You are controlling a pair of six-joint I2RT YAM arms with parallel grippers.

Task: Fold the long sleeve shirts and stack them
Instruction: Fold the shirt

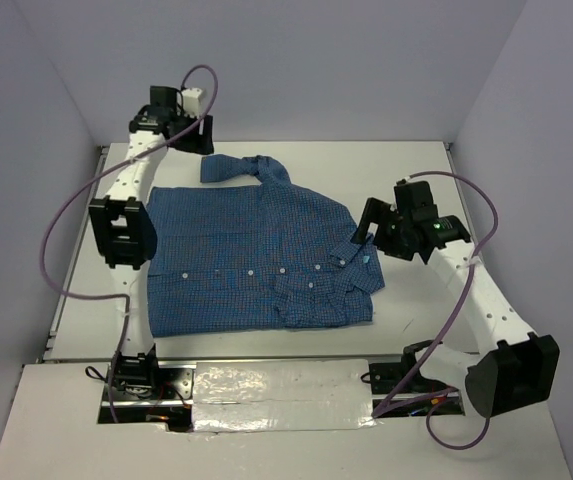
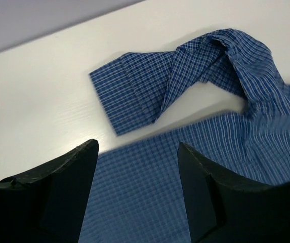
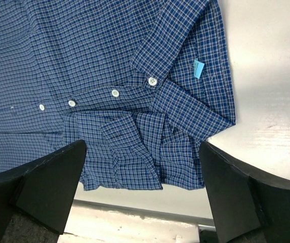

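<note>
The right arm, elbow folded at the near right corner, reaches inward so that the right hand [image 3: 142,146] hovers over the collar [image 3: 180,66] end of the shirt [image 1: 251,255], fingers apart and gripping nothing. The shirt lies flat on the bench [image 1: 406,165], buttoned front up, one sleeve folded along its near edge. The left arm extends past the shirt's left side, and the left hand [image 2: 137,149], fingers apart and empty, hangs above the bunched far sleeve's cuff [image 2: 129,91].
</note>
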